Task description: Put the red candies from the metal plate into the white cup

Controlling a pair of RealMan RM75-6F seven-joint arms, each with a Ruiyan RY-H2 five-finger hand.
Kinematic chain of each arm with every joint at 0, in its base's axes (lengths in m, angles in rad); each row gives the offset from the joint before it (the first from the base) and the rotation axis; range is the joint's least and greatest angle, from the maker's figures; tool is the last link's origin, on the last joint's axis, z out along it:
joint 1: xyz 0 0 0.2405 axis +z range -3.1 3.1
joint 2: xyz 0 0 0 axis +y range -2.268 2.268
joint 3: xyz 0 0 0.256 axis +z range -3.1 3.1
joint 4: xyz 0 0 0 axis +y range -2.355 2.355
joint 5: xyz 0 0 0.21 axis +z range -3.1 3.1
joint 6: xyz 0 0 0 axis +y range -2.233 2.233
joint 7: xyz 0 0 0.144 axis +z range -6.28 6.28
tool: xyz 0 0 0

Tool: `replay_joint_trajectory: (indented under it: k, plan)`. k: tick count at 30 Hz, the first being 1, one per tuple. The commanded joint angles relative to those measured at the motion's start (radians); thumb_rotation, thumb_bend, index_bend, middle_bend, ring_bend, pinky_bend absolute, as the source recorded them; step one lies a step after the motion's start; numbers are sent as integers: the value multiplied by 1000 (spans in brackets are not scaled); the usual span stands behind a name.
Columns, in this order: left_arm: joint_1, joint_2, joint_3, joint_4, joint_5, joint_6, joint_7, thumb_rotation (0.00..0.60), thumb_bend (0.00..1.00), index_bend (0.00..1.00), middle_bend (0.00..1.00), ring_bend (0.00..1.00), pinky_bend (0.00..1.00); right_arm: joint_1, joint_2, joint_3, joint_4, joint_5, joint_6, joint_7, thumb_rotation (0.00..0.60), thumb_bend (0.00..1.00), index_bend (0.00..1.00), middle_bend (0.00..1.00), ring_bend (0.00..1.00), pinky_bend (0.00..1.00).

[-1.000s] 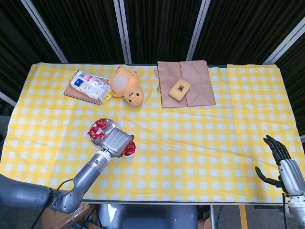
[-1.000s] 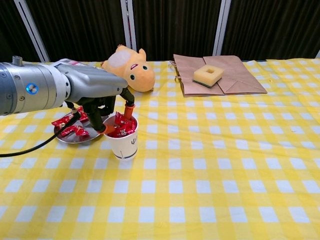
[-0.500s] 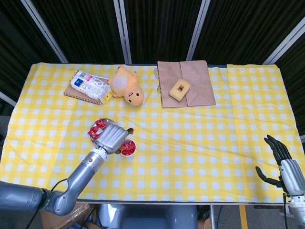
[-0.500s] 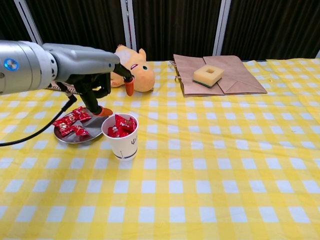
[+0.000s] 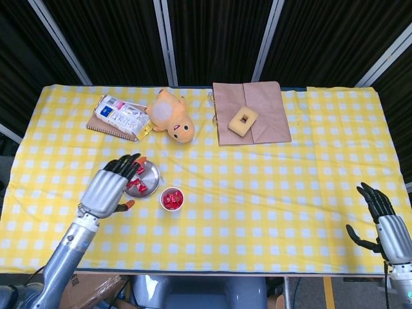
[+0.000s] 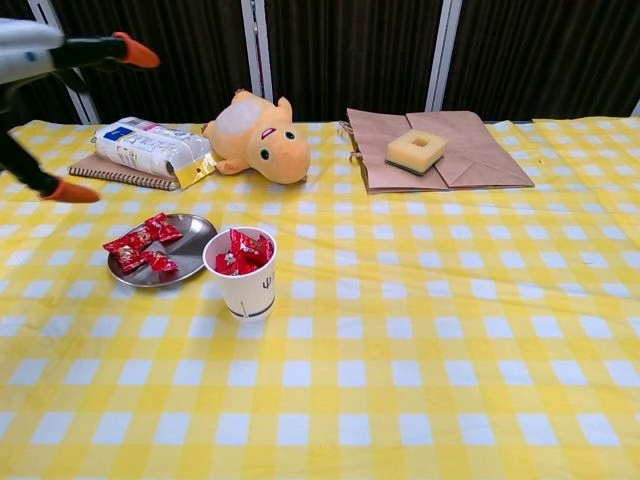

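Left robot hand (image 5: 108, 191) now hovering with fingers spread and holding nothing, beside the metal plate's (image 5: 152, 172) left rim, having pulled back from above the white cup (image 5: 172, 198) where it was hanging a second ago. Leaving the cup uncovered, with red candies in the cup (image 6: 240, 252) showing over its rim. Other red candies on the plate (image 6: 143, 244) lying on the dish just left of the cup, on the yellow checked bench (image 5: 270, 193). Showing only orange-tipped black fingers and a sliver of the silver hand at the chest view's top-left edge, the rest cut off. Right robot hand (image 5: 381, 215) hovering at the bench's near right corner, fingers apart, gripping nothing, partly cropped by the frame's bottom edge. Counting candies inside the cup not possible.
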Motion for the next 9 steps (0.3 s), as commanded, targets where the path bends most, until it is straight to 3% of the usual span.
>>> replay_joint_trajectory:
  k: [1,9]
  plan:
    - [193,21,136,111,198,177,-110,600,150,0,0,0,37,-3,-13,5,13,1,10,-34,600,424,0,0,0,0]
    - [367,27,184,294,283,286,-245,600,144,0,0,0,13,-8,-42,14,28,13,17,-98,600,423,0,0,0,0]
